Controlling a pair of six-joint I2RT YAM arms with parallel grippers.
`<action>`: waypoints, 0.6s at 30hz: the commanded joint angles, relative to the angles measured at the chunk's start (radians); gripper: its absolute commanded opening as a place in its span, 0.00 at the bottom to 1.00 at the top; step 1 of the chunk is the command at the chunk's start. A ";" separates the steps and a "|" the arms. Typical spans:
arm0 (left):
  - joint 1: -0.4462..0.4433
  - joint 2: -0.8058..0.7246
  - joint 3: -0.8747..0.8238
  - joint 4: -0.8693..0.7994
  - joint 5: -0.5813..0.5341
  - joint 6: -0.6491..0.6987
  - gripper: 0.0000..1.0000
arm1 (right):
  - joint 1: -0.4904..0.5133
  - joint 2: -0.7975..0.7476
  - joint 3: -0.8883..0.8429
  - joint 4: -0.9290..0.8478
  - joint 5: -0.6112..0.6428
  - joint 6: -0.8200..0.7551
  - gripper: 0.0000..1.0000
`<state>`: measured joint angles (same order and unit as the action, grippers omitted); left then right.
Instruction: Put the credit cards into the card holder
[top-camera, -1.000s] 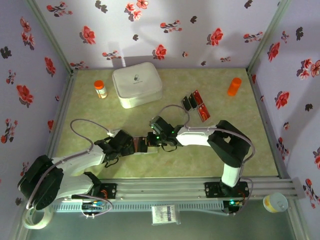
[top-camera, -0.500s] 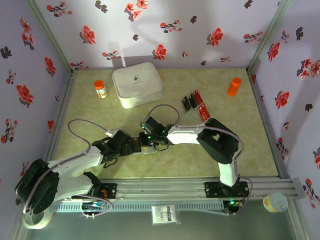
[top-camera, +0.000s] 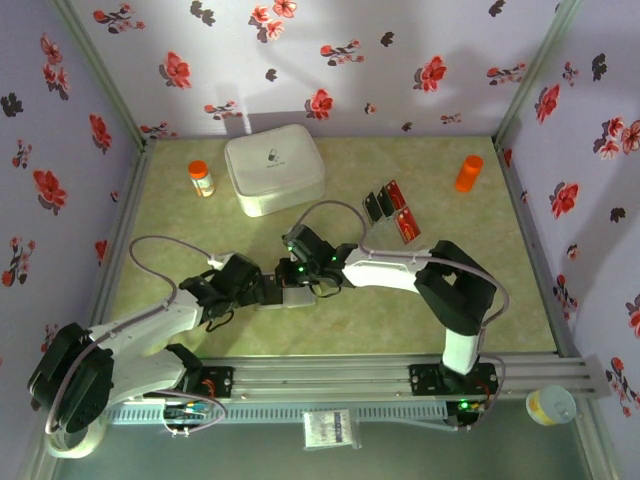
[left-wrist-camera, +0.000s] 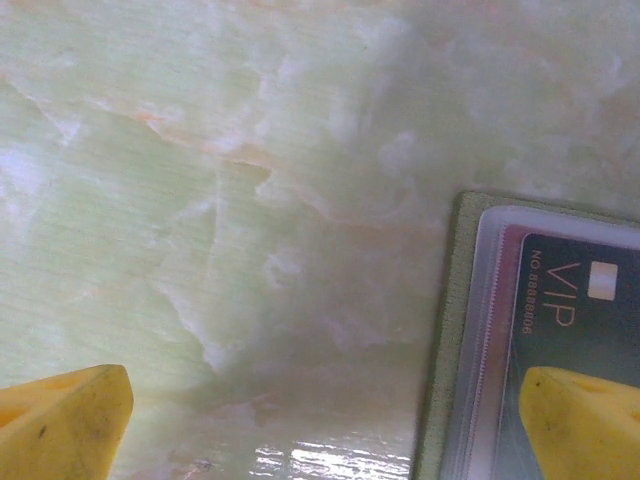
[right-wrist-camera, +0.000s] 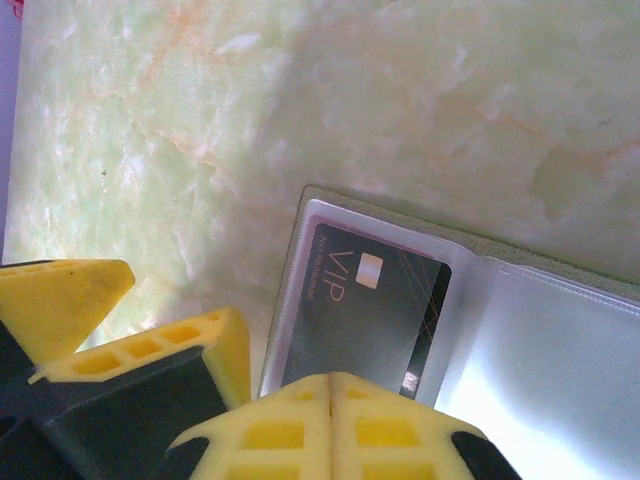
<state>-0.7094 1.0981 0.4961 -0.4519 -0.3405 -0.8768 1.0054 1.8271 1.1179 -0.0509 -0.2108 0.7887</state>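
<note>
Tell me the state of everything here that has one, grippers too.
card holder, open on the table
black card, inside its clear pocket
loose cards, flat on the table
white box, closed
labelled orange bottle, upright
plain orange bottle, upright
left gripper, open
right gripper, shut

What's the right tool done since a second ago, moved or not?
Yes. In the top view the right tool shifted left: it was below the white box's right edge, now it is below the box's right half.
</note>
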 joint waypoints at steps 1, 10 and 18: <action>0.020 0.000 -0.003 -0.043 -0.034 0.013 1.00 | -0.004 0.000 -0.020 -0.028 0.001 -0.013 0.03; 0.044 0.031 -0.030 -0.050 -0.030 0.002 1.00 | 0.007 0.031 -0.035 0.000 -0.009 0.001 0.00; 0.047 0.067 -0.039 -0.028 -0.017 0.000 1.00 | 0.013 0.055 -0.040 0.009 -0.008 0.006 0.00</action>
<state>-0.6727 1.1530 0.4683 -0.4725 -0.3405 -0.8772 1.0092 1.8557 1.0912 -0.0505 -0.2142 0.7883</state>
